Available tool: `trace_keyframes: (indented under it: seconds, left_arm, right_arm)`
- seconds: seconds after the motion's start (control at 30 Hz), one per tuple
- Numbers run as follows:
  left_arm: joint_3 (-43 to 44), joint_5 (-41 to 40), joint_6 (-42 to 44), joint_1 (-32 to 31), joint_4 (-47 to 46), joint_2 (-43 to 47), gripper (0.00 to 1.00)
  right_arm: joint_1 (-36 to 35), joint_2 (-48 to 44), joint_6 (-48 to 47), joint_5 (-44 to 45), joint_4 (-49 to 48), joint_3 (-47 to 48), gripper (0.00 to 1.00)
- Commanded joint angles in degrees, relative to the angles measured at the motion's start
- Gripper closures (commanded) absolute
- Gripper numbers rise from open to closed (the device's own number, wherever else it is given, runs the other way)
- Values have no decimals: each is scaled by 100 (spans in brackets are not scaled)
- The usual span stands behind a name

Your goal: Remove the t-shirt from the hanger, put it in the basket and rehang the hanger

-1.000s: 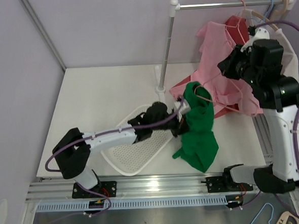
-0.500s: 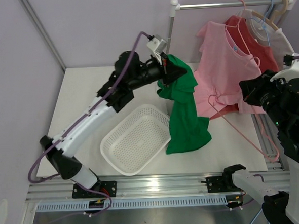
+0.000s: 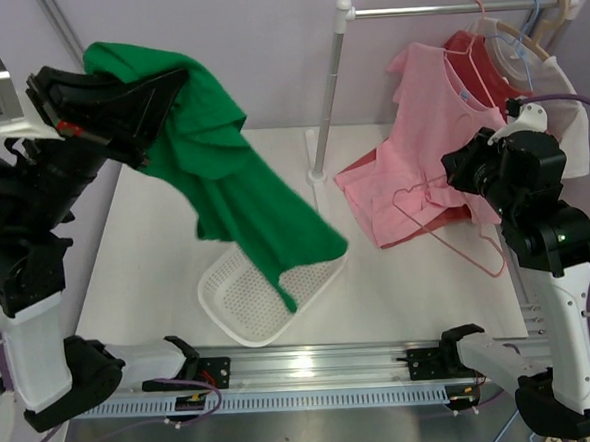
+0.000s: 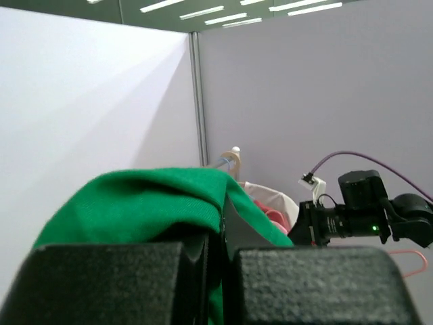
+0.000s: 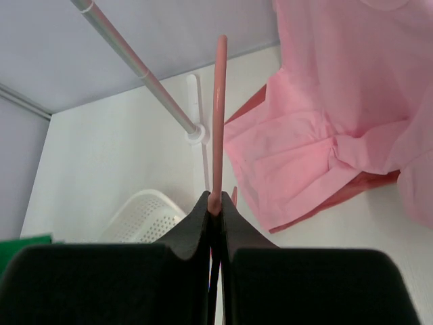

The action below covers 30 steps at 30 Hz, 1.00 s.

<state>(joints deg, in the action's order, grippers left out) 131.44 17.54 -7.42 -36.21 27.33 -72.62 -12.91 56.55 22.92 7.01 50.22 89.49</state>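
— Nearest us, what do we have?
— The white basket point(image 3: 242, 306), with the green t-shirt point(image 3: 243, 184) trailing down over it. As far as we can see, it is off the hanger.
— Who has it?
— Our left gripper point(image 4: 216, 244), raised high at the left, pinched tight on a bunched fold near the shirt's top.
— How do we reckon it handles?
— Light, limp and a bit slippery. It will swing and drape, so we'd take a thick gathered fold or a seam, never one thin layer.
— And farther right?
— Our right gripper point(image 5: 215, 203) is clamped on the bare pink hanger point(image 5: 218, 115). Beyond it, the pink shirt point(image 3: 421, 143) hangs on the rack point(image 3: 412, 11).
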Motion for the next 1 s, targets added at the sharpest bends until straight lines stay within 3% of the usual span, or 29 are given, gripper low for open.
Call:
trace_keyframes:
  seconds: [0.0,0.07,0.1,0.17,0.27,0.43,0.53,0.73,0.83,0.87,0.9,0.97]
  left_arm:
    - [-1481,118,-13,184,371,174,99]
    - [-2538,144,-319,175,-521,641,99]
    - [-4128,179,-461,175,-840,870,99]
    - [-5097,424,-907,175,-1813,1372,99]
    - [-7206,566,-1235,167,-2686,1356,99]
    - [-8159,-91,-1270,175,-3243,1312,99]
    - [-8581,-584,-1542,175,-2892,1321,99]
    - [-9521,-804,-2455,-228,-2277,1084,99]
    - [-10434,-779,-3052,-361,-2731,1022,99]
    - [-10645,-735,-3194,-378,-3351,1030,99]
    - [-11239,-726,-3448,-396,-3749,1013,99]
    - [-11577,-778,-3599,-457,-4032,926,99]
  right_arm:
    - [-10,-48,90,-33,-723,-55,100]
    - [-10,13,81,2,-933,15,100]
    - [-10,57,73,37,-1013,68,100]
    - [-10,311,73,47,-1224,348,100]
    - [-10,865,134,-190,-1347,955,100]
    - [-1,1559,-32,-524,-1943,1500,100]
    - [16,2060,-331,-455,-2340,1877,100]
    - [174,3519,-832,-595,-3102,2757,100]
    - [131,4011,-1105,-841,-3666,3055,100]
    - [122,4134,-1210,-885,-3712,3213,100]
    - [104,4492,-1219,-850,-3521,3763,100]
    - [104,4942,-1237,-806,-3151,4494,100]
